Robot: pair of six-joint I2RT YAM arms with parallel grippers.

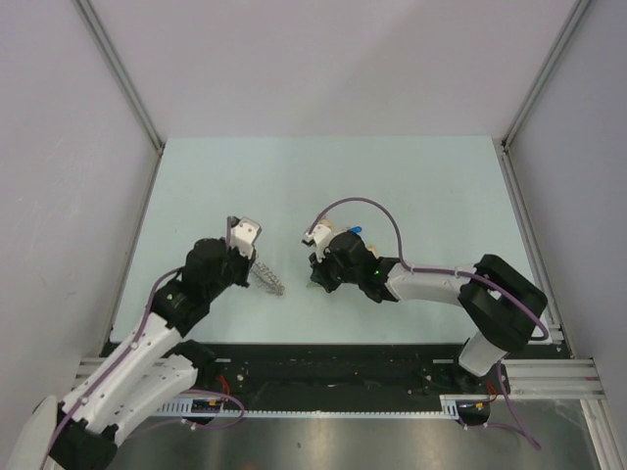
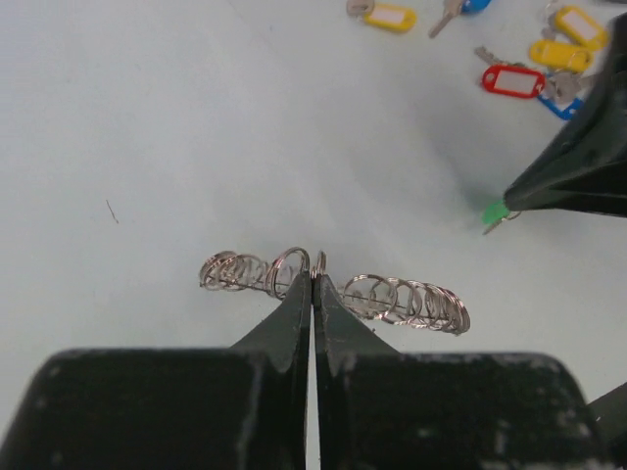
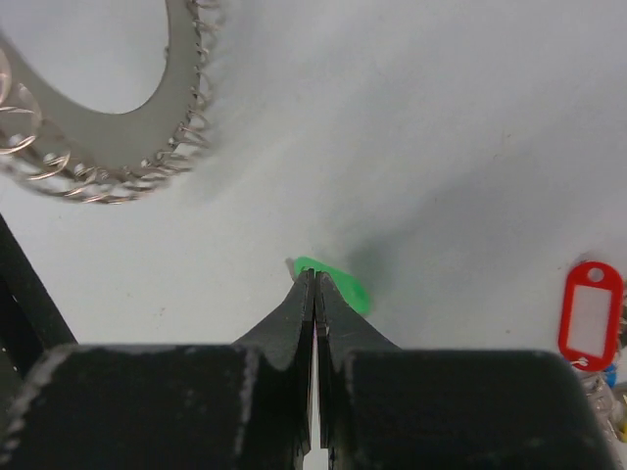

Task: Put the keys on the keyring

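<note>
While no key seems threaded on keyring yet, left hand is pinching its loops, fully closed; right hand, closed tight, is gripping green-tagged key nearby. Other keys, red, yellow, blue tags, are lying aside on worktop.

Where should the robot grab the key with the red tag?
Probably by the red tag, pinched across its narrow width from straight above. It lies flat on the table, and it is bigger than its tiny key.
</note>
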